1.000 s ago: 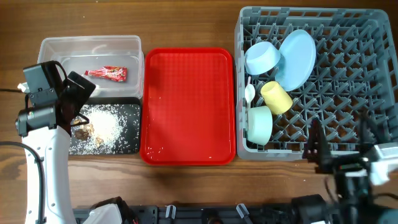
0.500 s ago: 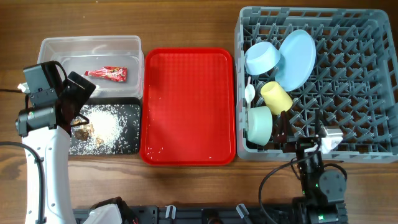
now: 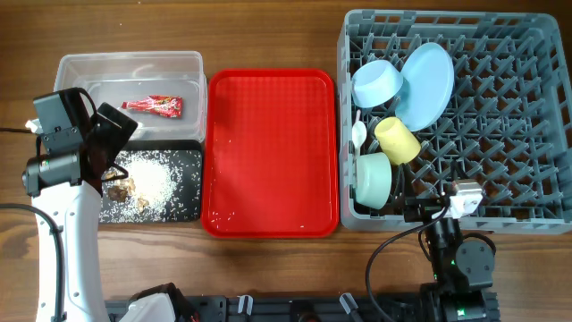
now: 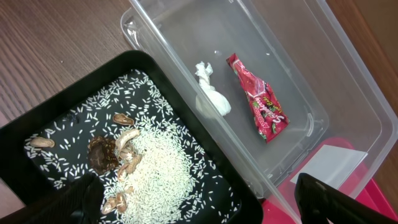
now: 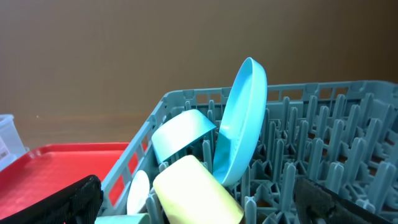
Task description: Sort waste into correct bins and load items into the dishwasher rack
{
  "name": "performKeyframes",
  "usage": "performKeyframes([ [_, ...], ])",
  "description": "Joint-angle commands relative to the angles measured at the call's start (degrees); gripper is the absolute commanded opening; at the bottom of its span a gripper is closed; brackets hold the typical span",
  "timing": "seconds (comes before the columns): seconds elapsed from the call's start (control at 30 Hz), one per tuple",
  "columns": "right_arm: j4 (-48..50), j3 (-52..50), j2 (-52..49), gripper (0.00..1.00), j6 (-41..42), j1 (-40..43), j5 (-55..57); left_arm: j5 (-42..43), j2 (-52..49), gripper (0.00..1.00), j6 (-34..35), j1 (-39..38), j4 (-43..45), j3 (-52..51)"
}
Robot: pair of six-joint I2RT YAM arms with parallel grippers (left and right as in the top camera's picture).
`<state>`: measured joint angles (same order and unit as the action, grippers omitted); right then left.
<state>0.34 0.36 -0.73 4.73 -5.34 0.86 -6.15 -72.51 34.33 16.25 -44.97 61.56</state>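
Observation:
The red wrapper (image 3: 154, 105) (image 4: 261, 106) and white scrap (image 4: 211, 93) lie in the clear tub (image 3: 130, 64). Rice (image 3: 156, 179) (image 4: 161, 168) and brown bits (image 4: 102, 152) lie in the black tray (image 3: 183, 210). My left gripper (image 4: 199, 208) hangs open and empty over the tray. The grey rack (image 3: 500, 116) holds the blue plate (image 3: 427, 85) (image 5: 242, 118), blue bowl (image 3: 375, 82), yellow cup (image 3: 396, 139) (image 5: 193, 193), mint bowl (image 3: 373, 179) and white spoon (image 3: 358, 134). My right gripper (image 3: 435, 207) (image 5: 199, 205) is open and empty at the rack's front edge. I see no fork.
A flat red tray (image 3: 268, 152) with a few rice grains lies between the bins and the rack. The rack's right half holds only upright pegs. Cables and the arm bases run along the table's front edge.
My right arm has swung in from the lower right to the rack's front edge, just right of the mint bowl. The left arm and all objects have stayed still.

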Motion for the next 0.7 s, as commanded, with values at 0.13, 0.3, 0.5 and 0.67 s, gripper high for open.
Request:
performKeyframes([
  [0.13,-0.2,-0.07,0.57,1.0,-15.3,0.33,-2.91,-0.17,0.46,1.0,-0.9,0.28,0.13,0.48],
  [0.3,-0.2,-0.07,0.52,1.0,-15.17,0.33,-3.34,-0.17,0.46,1.0,-0.92,0.28,0.13,0.48],
  [0.5,-0.2,-0.07,0.52,1.0,-15.15,0.33,-3.34,-0.17,0.46,1.0,-0.92,0.28,0.13,0.48],
  [0.67,-0.2,-0.07,0.52,1.0,-15.17,0.33,-3.34,-0.17,0.46,1.0,-0.9,0.28,0.13,0.48],
])
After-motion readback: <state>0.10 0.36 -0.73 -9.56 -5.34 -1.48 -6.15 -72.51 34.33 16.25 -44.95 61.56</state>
